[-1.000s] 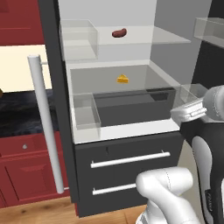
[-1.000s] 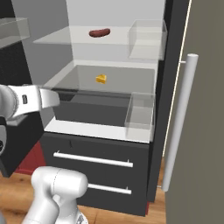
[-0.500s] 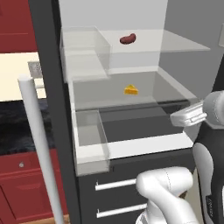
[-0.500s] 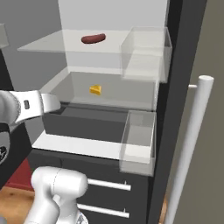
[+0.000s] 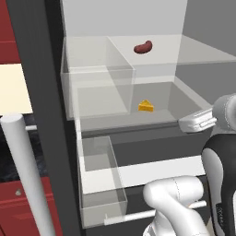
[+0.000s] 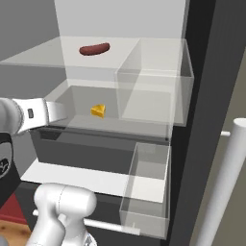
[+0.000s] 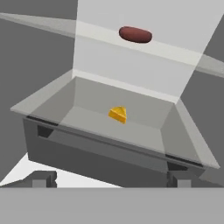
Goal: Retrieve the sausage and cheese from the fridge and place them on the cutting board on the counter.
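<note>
1. The dark grey fridge (image 5: 50, 115) stands open.
2. The curved dark red sausage (image 7: 135, 34) lies on the upper clear shelf (image 6: 38, 57), about midway between its front and back edges.
3. The small yellow-orange cheese wedge (image 7: 118, 114) sits mid-shelf below.
4. The two-finger gripper (image 7: 111, 178) faces the cheese, jaws wide apart, holding nothing.

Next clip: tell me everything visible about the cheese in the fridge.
The cheese is a small yellow-orange wedge with a paler top face and darker orange sides, looking smooth and solid. It sits on the clear lower shelf inside the open fridge, roughly mid-shelf, resting flat on its base. The sausage lies on the shelf above, apart from it. Nothing else touches the cheese; the open claw is in front of the shelf, short of it.
</note>
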Controlling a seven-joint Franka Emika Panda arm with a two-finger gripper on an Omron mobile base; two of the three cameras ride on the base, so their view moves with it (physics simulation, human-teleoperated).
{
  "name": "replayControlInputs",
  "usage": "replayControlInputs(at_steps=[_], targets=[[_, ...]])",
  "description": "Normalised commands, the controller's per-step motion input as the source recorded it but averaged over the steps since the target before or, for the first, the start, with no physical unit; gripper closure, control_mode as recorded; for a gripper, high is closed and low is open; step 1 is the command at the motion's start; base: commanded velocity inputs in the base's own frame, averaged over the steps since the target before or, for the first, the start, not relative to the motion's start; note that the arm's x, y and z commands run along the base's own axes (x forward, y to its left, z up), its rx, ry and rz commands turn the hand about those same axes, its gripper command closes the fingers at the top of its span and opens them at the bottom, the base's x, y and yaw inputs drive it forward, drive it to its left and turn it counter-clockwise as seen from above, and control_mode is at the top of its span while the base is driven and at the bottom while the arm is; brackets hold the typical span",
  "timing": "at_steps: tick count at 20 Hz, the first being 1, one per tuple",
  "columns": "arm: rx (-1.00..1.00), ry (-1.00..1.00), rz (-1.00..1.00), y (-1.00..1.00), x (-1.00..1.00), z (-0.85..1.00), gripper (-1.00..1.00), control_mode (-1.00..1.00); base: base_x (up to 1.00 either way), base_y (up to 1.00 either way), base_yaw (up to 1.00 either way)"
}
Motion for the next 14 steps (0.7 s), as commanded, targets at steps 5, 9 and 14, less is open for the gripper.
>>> replayControlInputs(at_steps=[5, 9, 14], targets=[[0.0, 0.07, -0.01, -0.08, 0.14, -0.09, -1.0, -1.0, 0.16, -0.03, 0.0], [0.0, 0.22, -0.22, -0.11, 0.57, -0.16, -1.0, -1.0, 0.0, 0.0, 0.0], [0.03, 0.06, -0.12, -0.08, 0.48, -0.62, -1.0, -1.0, 0.0, 0.0, 0.0]])
